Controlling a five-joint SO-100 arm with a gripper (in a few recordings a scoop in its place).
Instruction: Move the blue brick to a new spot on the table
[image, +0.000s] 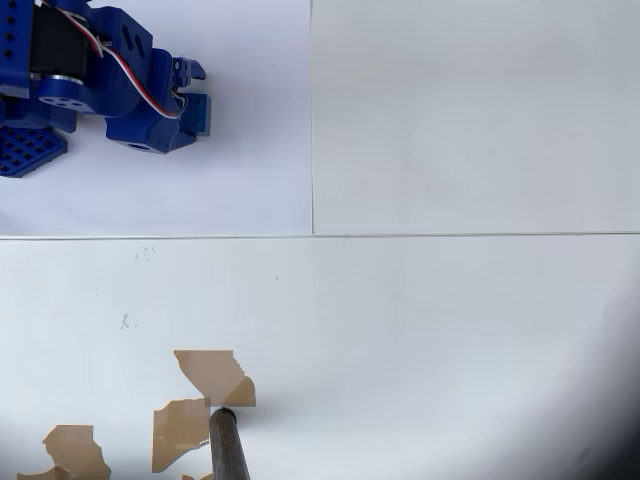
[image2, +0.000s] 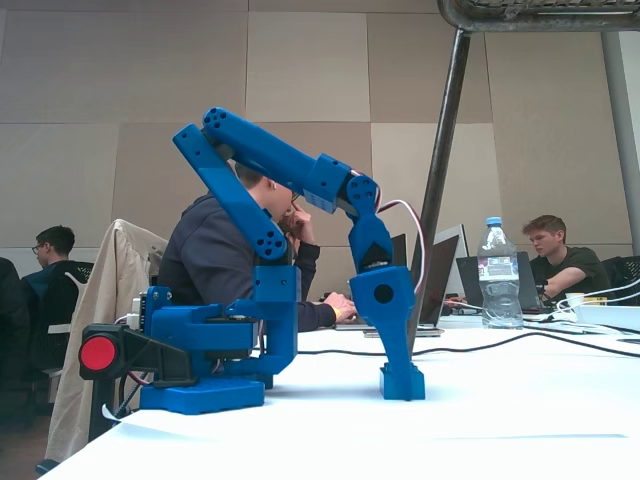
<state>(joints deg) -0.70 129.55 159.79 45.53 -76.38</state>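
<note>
Claw: the blue claw (image: 188, 92) points down at the end of the folded arm (image2: 262, 160), in the top left corner of the overhead view; its tip (image2: 401, 368) is down at the table (image: 430, 330). It is about half open; whether it is closing cannot be told.
Brick: one blue brick (image: 197, 114) lies right at the claw's tip, touching it, on the lower right side of the claw in the overhead view. In the fixed view it rests on the tabletop under the claw (image2: 403, 384).
Under the brick: a white paper sheet (image: 230, 180) in the top left quarter of the table.
Edges: the sheet's right edge is well apart from the brick, and its lower edge meets a seam line across the table.
Open room: bare white surface spreads to the right of the brick and below it.
Obstacles: one dark pole (image: 228, 448) stands near the bottom edge, amid brown tape patches (image: 214, 376).
Count: one arm, one brick, three larger tape patches, one water bottle (image2: 497, 272) far back.
</note>
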